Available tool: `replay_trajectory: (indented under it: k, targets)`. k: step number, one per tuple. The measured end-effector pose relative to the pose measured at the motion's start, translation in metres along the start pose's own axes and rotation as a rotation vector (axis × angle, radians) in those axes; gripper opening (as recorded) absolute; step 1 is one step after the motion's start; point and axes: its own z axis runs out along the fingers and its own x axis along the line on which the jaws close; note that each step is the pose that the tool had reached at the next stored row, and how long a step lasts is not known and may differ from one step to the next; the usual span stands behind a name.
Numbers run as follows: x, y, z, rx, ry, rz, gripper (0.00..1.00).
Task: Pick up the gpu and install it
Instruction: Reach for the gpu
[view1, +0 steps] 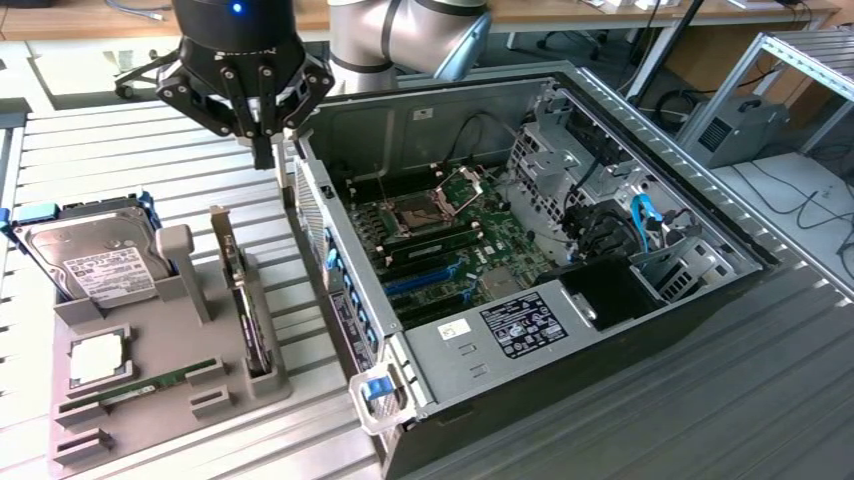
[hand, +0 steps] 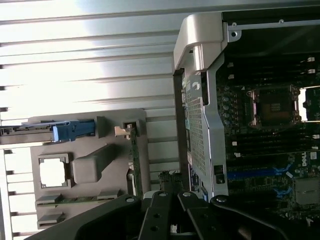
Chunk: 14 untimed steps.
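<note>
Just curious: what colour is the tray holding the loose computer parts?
The tray is grey; the exterior view shows it best.

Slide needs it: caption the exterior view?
Shut gripper hovers between open computer case and grey fixture, where the gpu stands on edge.
</note>
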Motion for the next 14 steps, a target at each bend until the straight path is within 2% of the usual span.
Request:
replay_trajectory:
  k: [14]
  targets:
    - [0.0037,-0.0003,-0.0001,0.0000,-0.0001,0.000,0.11]
